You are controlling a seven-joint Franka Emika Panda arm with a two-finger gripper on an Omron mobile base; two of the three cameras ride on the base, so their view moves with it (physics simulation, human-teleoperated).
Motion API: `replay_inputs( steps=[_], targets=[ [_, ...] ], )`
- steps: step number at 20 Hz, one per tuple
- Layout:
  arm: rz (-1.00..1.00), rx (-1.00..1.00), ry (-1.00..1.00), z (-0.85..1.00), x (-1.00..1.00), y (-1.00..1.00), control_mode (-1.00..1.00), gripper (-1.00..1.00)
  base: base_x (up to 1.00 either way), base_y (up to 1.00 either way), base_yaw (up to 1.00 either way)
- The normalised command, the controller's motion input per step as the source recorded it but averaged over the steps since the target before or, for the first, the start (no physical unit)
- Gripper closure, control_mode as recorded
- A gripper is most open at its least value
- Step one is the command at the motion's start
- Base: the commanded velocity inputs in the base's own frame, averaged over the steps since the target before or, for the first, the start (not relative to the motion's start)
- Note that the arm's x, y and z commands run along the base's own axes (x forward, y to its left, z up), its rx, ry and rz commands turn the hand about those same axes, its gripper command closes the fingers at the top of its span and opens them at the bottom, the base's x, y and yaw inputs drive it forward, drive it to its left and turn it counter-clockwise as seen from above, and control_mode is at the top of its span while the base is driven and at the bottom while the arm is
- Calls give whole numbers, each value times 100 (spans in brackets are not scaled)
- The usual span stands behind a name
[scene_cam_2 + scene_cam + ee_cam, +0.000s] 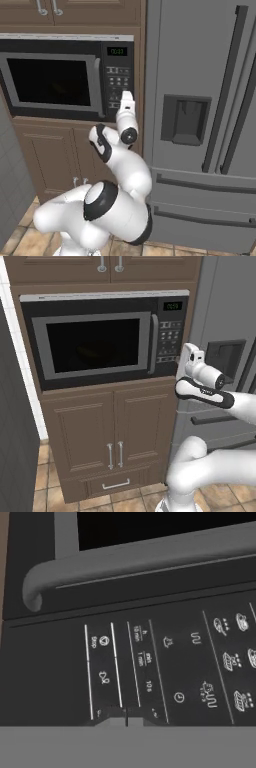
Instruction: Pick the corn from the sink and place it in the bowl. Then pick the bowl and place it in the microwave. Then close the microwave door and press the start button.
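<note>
The microwave (105,338) is faced in matt black, with a brushed grey steel frame set around the dark, glossy window of the microwave door (95,345). A smooth silver metal finish is seen on the door handle (154,343). The control panel (165,667) is shown as flat matt black, printed with pale grey symbols and thin lines. The cabinets (110,441) are rendered in brown wood with a dull, even surface and small polished metal pulls. The refrigerator (200,120) is given a smooth grey steel look. The floor (50,491) is laid with brownish tiles.
</note>
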Motion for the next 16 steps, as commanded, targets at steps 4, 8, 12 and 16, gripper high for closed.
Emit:
replay_inputs(
  steps=[4, 8, 12, 16],
  targets=[
    [0, 0, 0, -19, 47, 0, -100, 100, 0, 0, 0],
    [0, 0, 0, -21, 58, 0, -100, 100, 0, 0, 0],
    [0, 0, 0, -17, 59, 0, -100, 100, 0, 0, 0],
    [0, 0, 0, -10, 37, -4, -100, 100, 0, 0, 0]
  ],
)
